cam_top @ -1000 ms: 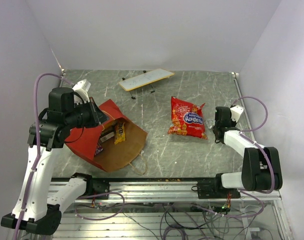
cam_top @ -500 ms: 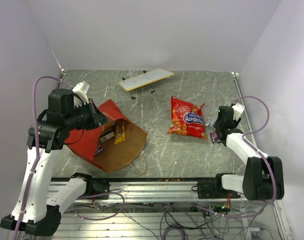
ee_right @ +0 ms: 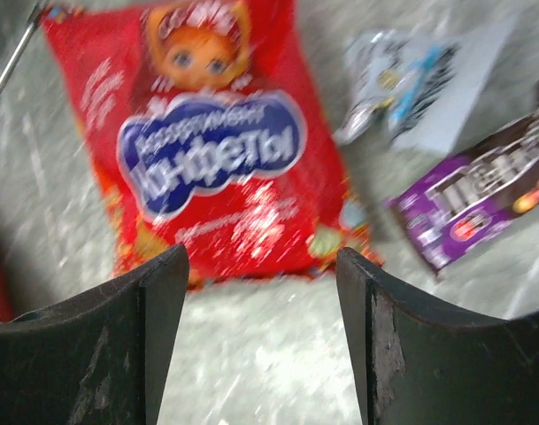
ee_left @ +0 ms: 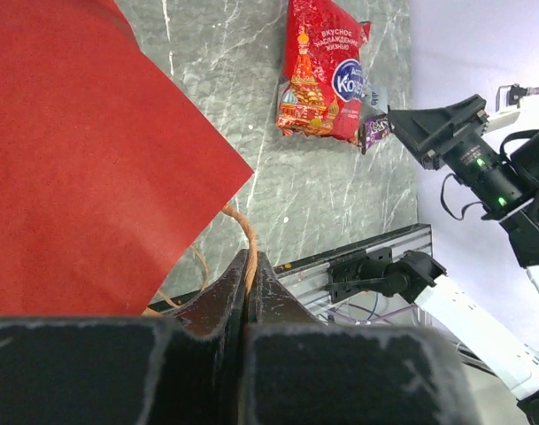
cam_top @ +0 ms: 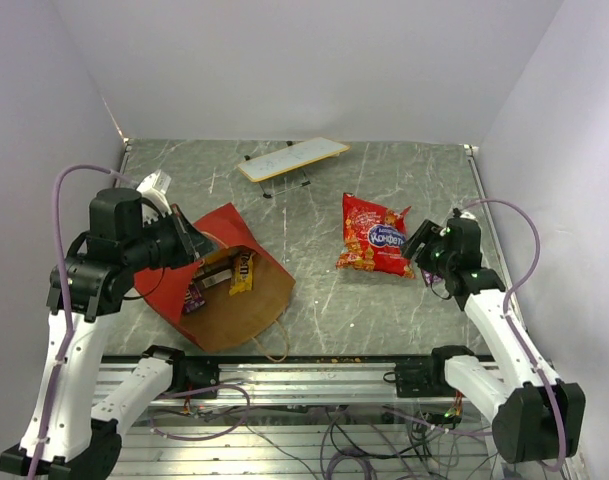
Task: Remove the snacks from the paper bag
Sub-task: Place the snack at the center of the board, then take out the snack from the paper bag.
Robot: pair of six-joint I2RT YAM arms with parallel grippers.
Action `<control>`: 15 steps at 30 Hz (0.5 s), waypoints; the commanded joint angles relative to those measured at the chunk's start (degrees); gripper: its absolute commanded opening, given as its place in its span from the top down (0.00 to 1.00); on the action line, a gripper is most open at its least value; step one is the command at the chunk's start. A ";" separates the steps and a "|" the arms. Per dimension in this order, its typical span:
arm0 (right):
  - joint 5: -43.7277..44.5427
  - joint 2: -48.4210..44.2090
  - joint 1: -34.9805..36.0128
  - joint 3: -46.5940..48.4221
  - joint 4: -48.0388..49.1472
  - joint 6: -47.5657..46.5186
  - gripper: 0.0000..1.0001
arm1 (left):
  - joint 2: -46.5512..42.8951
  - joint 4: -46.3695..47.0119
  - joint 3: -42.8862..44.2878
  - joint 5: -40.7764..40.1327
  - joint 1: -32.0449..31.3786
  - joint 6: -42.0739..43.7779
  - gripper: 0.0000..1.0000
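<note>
The red paper bag (cam_top: 189, 270) lies tilted at the left, its brown inside showing small candy packets (cam_top: 240, 272). My left gripper (cam_top: 187, 240) is shut on the bag's tan string handle (ee_left: 248, 232), which runs between the closed jaws. In the left wrist view the bag's red side (ee_left: 74, 159) fills the left half. The red chip bag (cam_top: 375, 236) lies on the table at the right. My right gripper (cam_top: 422, 243) hangs open and empty just right of the chip bag (ee_right: 211, 146). A purple packet (ee_right: 475, 205) and a silver packet (ee_right: 395, 73) lie beside it.
A flat white board on thin legs (cam_top: 292, 158) stands at the back of the grey marbled table (cam_top: 324, 300). The metal rail with cables (cam_top: 324, 375) runs along the near edge. Walls close in on both sides.
My right gripper opened, left the purple packet beside the chip bag and swung to face the chip bag. My left arm shifted a little nearer, still holding the handle.
</note>
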 commanded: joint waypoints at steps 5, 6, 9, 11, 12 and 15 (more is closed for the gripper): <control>-25.37 -5.92 2.00 7.31 -17.20 1.07 0.30 | 0.99 5.52 0.71 3.57 -0.34 -0.01 0.93; -26.12 -5.95 2.01 9.20 -18.32 0.32 0.30 | 0.76 6.56 0.33 4.10 -0.34 -0.63 0.93; -26.40 -4.10 2.06 14.89 -20.82 -1.27 0.28 | -0.56 9.62 -1.30 5.73 -0.34 -3.94 0.93; -27.44 -1.62 2.37 18.71 -21.42 -0.87 0.27 | -1.29 10.83 -2.30 6.87 -0.30 -5.81 0.93; -28.03 -0.48 3.07 20.12 -20.86 -0.22 0.26 | -1.69 11.27 -2.60 7.13 -0.34 -6.32 0.93; -24.93 2.04 9.36 22.77 -18.52 2.67 0.21 | -2.65 12.82 -3.68 6.52 -0.34 -6.00 0.93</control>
